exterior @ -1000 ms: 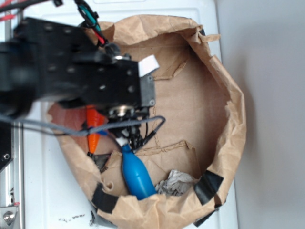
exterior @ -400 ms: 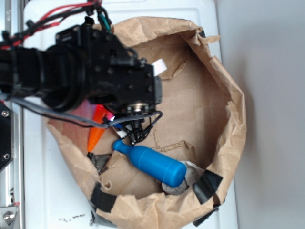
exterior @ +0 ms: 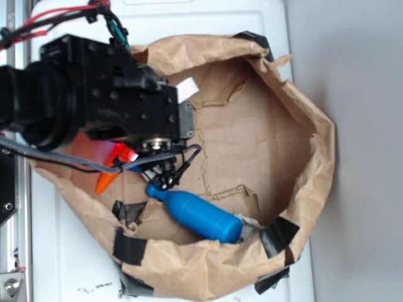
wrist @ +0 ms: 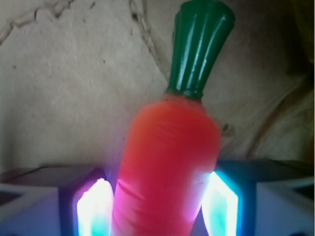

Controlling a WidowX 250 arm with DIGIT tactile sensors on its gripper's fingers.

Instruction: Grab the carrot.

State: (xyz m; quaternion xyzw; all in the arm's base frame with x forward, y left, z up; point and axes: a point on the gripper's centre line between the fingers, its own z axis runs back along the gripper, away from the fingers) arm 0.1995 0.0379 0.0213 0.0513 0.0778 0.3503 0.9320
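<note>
White counter (exterior: 189, 12) carries a big crumpled brown paper bag (exterior: 302, 119), opened wide, rim folded and patched with black tape (exterior: 277, 234) at several spots on the near edge. Bag fills most of the counter, reaching out past its right edge. Grey wall or floor surface to the right of the counter.

Black robot arm (exterior: 56, 104) comes in from the left edge, over the bag's left rim, with red and black cables on top. It covers the left part of the bag interior.

Blue bottle (exterior: 198, 214) lies on its side on the bag floor, near the bag's lower rim, cap end pointing up-left toward the arm, base end by the taped lower-right corner. Something grey and crumpled sits just beside its base, partly hidden.

Carrot (wrist: 167, 162) is pinched between the 2 glowing pads (wrist: 96, 209) of the gripper (wrist: 160, 206), pads pressed on both orange flanks, green stem cap pointing away from the camera. In the exterior view only its orange tip (exterior: 107, 179) sticks out under the arm at the bag's left side, well apart from the bottle's body, near its cap.
</note>
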